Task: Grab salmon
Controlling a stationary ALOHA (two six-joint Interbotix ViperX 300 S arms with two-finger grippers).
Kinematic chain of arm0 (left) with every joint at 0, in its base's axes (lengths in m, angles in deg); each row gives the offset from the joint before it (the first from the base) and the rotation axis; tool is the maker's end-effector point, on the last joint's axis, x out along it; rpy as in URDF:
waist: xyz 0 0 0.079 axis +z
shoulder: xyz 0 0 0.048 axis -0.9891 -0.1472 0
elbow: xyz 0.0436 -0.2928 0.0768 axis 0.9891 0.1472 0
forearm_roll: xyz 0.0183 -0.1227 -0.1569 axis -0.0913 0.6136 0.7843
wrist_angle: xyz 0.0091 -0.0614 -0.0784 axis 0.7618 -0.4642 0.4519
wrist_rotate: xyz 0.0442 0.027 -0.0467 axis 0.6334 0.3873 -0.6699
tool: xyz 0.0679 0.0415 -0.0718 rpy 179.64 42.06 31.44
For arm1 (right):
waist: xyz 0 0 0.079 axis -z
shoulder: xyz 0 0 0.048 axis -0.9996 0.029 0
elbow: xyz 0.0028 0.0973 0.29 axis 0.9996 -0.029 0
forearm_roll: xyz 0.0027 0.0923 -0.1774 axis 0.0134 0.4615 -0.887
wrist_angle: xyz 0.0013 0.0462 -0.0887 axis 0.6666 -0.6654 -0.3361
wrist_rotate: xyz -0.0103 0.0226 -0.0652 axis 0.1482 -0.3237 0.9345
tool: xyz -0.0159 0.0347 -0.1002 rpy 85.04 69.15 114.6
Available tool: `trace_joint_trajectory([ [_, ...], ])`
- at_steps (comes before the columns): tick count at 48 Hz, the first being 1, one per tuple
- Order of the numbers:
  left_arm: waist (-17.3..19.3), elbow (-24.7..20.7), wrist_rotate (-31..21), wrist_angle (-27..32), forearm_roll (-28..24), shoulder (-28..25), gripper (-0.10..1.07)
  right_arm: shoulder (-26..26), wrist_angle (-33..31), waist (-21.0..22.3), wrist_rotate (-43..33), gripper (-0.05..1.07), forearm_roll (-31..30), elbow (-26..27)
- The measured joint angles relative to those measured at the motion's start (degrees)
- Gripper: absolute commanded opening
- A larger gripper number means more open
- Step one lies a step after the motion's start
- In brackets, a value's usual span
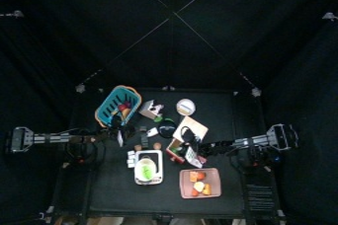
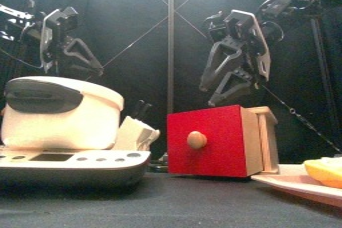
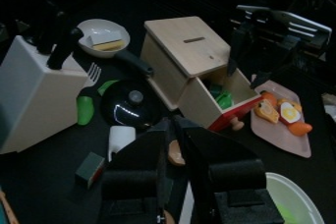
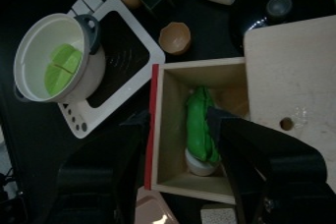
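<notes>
The salmon (image 1: pixel 199 181) is orange pieces on a pink plate (image 1: pixel 199 193) at the table's front. It also shows in the left wrist view (image 3: pixel 281 109) and at the front view's right edge (image 2: pixel 323 170). My right gripper (image 1: pixel 199 151) is open above the pulled-out red drawer (image 4: pixel 155 130) of a wooden box (image 4: pixel 296 71). In the right wrist view its jaws (image 4: pixel 184 159) straddle a green vegetable (image 4: pixel 199 130) lying in the drawer. My left gripper (image 3: pixel 197 154) is shut and empty at the table's left, away from the plate.
A white pot on a toy stove stands left of the plate, large in the front view (image 2: pixel 60 107). A knife block (image 3: pixel 46 81), a black round pot lid (image 3: pixel 129 110), a white pan (image 1: pixel 187 106) and a basket stand further back.
</notes>
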Motion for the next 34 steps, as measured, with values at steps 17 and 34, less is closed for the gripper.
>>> trace_joint_trajectory([
  [17,0.0,0.0,0.0,0.0,0.0,0.0,0.57,-11.69,-3.69,-8.35,-0.44,0.85,4.04,-6.24],
  [34,0.0,0.0,0.09,0.0,0.09,0.0,0.57,-13.89,-22.68,-15.82,0.18,0.85,20.39,-10.63],
])
